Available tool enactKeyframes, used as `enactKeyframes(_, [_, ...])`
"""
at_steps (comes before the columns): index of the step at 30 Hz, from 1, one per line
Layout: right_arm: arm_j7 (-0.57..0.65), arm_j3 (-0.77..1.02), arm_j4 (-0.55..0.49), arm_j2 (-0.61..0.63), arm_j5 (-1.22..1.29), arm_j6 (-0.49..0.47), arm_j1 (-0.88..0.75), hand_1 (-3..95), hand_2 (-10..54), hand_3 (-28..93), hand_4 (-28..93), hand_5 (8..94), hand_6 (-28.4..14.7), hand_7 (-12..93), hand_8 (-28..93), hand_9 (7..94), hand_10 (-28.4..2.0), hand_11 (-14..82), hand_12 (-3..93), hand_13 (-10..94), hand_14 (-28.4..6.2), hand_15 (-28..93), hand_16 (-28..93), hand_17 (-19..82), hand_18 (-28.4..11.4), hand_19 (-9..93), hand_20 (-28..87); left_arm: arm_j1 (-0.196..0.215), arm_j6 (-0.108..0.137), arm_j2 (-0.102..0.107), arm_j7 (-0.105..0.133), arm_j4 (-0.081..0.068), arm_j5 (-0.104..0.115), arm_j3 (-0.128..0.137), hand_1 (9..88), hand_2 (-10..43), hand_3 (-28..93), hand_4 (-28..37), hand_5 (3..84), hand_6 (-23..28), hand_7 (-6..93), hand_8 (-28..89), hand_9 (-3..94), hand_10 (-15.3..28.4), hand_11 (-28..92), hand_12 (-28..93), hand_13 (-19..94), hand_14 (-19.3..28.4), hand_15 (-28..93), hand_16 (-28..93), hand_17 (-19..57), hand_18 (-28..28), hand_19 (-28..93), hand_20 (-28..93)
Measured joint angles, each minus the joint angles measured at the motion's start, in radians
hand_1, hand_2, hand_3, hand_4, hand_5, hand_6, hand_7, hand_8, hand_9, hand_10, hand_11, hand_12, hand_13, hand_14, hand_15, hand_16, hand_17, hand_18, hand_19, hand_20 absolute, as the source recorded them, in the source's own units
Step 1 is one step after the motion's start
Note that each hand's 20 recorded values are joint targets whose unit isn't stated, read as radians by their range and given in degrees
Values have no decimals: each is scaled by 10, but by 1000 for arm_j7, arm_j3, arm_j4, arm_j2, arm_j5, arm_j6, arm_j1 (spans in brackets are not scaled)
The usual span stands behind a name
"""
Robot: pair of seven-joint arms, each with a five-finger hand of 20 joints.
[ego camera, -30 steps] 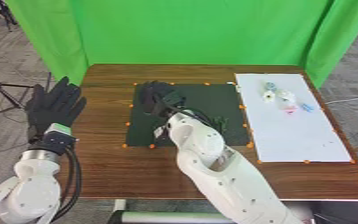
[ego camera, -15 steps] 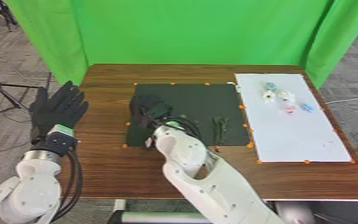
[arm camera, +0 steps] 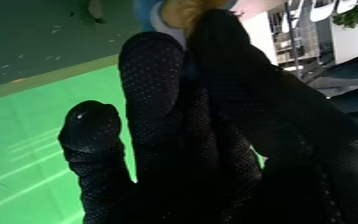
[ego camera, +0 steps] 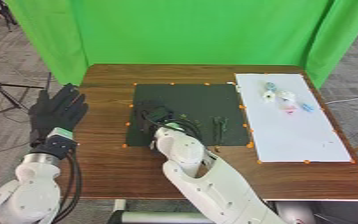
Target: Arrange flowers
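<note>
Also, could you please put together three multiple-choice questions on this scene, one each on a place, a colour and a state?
1. Where do the small flowers lie?
A) on the dark mat
B) on the white sheet
C) on the floor

2. What colour is the curtain?
A) green
B) red
C) purple

3. How is the robot's left hand?
A) closed in a fist
B) curled round a vase
C) open and empty

1: B, the head view shows them grouped on the far part of the white sheet.
2: A, bright green cloth hangs behind the table.
3: C, its fingers are straight and hold nothing.
</note>
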State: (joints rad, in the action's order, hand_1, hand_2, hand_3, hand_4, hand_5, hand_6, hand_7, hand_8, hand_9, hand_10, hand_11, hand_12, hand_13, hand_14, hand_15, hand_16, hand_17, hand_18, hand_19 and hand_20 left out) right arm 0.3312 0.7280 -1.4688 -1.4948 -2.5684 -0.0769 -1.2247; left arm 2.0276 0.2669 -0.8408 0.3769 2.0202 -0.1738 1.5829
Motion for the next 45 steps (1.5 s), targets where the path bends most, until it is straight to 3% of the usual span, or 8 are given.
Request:
enactKeyframes(5, [0,11,-4,0,17,-17,-2,534,-95,774,-283,636,-20,285,-9,712,-109,160,285,727,-37,541,428,420,-206,925,381,27,-1,-6,5,9,3,18,245,173,706,-283,388,61,137,-104,326,128,189,68,223,123,330,-109,-34,101,321,75])
enactKeyframes(9, [1,16,-11,2,22,-21,-5,516,-95,783,-283,626,-13,263,-136,669,-125,196,188,721,-43,564,410,418,-207,925,384,52,-1,-14,7,16,6,34,246,172,705,-283,388,61,136,-104,326,128,187,68,223,124,328,-109,-35,103,322,76])
enactKeyframes(17, [0,24,-31,9,21,-36,-11,498,-95,789,-283,608,-19,234,-139,641,-129,166,171,718,-48,576,391,418,-209,927,382,77,-2,-26,10,17,8,38,245,170,707,-283,386,60,136,-103,324,125,185,70,224,124,327,-107,-36,104,320,76])
enactKeyframes(23, [-6,32,-68,22,25,-93,-20,474,-95,793,-283,586,-26,214,-132,611,-136,144,161,713,-54,581,375,412,-211,922,376,104,-2,-32,19,30,13,54,245,169,707,-283,386,60,141,-103,324,127,186,71,225,127,330,-105,-36,105,321,77])
enactKeyframes(35, [29,38,-121,38,43,-154,-33,448,-95,805,-283,572,-38,191,-122,591,-149,135,159,701,-71,582,346,404,-223,917,370,114,-2,-43,25,31,17,54,247,167,707,-283,388,62,143,-104,324,128,188,73,226,129,337,-104,-36,106,321,77])
enactKeyframes(39, [40,62,-167,52,68,-151,-51,435,-95,811,-283,563,-40,184,-120,584,-151,133,158,695,-79,587,335,401,-226,916,369,127,-3,-50,29,39,18,60,247,166,708,-283,387,62,143,-104,323,127,186,72,225,127,331,-106,-36,106,320,77])
enactKeyframes(45, [59,161,-279,108,149,-101,-91,418,-95,820,-283,552,-47,172,-111,574,-154,131,159,686,-90,613,287,394,-225,916,365,161,-7,-64,45,56,18,89,247,165,707,-283,387,62,141,-104,323,127,186,72,226,126,329,-105,-36,107,319,78])
